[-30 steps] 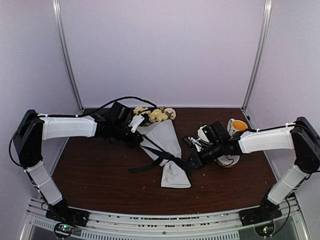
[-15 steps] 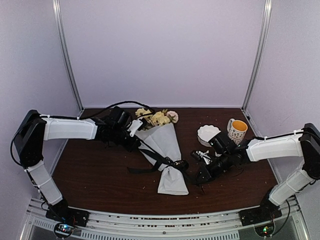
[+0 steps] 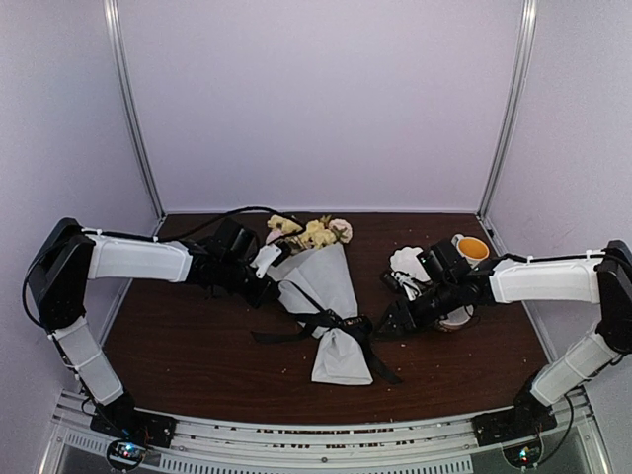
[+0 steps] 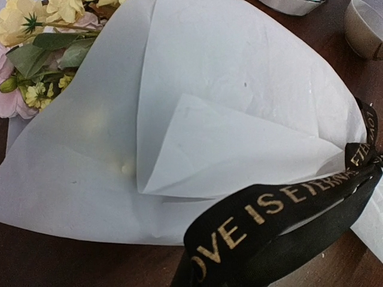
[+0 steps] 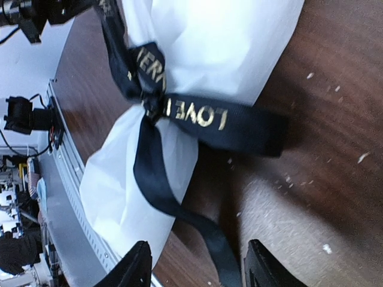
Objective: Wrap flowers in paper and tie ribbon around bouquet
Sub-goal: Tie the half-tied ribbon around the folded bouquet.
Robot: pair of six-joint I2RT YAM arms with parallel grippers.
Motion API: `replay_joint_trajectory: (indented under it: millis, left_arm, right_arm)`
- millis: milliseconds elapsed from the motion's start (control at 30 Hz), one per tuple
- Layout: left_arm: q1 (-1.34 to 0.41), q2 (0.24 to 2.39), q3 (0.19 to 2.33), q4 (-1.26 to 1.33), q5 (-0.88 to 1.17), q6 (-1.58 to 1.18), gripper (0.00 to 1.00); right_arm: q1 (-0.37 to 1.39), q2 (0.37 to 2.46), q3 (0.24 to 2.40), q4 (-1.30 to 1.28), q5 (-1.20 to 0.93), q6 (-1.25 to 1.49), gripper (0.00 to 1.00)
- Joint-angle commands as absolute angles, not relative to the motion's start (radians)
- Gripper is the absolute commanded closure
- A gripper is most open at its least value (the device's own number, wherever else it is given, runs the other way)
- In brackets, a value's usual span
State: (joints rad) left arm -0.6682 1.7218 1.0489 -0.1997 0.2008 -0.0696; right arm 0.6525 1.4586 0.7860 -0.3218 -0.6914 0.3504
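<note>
Find bouquet flat at middle of desk, flowers toward far edge, ribbon knotted round the narrow part of the paper cone. Treat as light and crushable, paper thin, ribbon soft and likely slippery, so grip tails or stem end, never blooms. Note left gripper seemingly clamped on a ribbon loop, right gripper jaws apart over the loose tail; mind white bowl and mug behind right arm.
</note>
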Motion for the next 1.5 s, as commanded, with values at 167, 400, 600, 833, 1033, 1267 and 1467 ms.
replay_joint_trajectory:
  millis: [167, 400, 600, 833, 1033, 1267, 1467]
  left_arm:
    - [-0.666, 1.700, 1.032, -0.149, 0.224, -0.080, 1.00]
    - [-0.666, 1.694, 1.052, -0.153, 0.211, -0.071, 1.00]
    - [-0.678, 1.661, 1.122, -0.182, 0.208, -0.045, 1.00]
    - [-0.769, 1.631, 1.245, -0.193, 0.378, 0.083, 1.00]
    - [-0.777, 1.716, 1.335, -0.235, 0.313, 0.081, 1.00]
    - [-0.740, 1.645, 1.179, -0.233, 0.256, 0.015, 0.91]
    - [-0.718, 1.570, 1.007, -0.288, 0.183, -0.041, 0.26]
  right_arm:
    - [0.629, 1.644, 0.884, -0.159, -0.598, 0.404, 0.47]
    - [0.630, 1.649, 0.900, -0.175, -0.563, 0.378, 0.47]
    - [0.630, 1.612, 0.917, -0.181, -0.544, 0.352, 0.48]
    - [0.658, 1.641, 1.018, -0.124, -0.623, 0.350, 0.49]
    - [0.657, 1.653, 1.024, -0.099, -0.605, 0.396, 0.50]
    - [0.637, 1.621, 0.988, -0.164, -0.537, 0.370, 0.50]
    - [0.609, 1.586, 0.988, -0.224, -0.474, 0.341, 0.48]
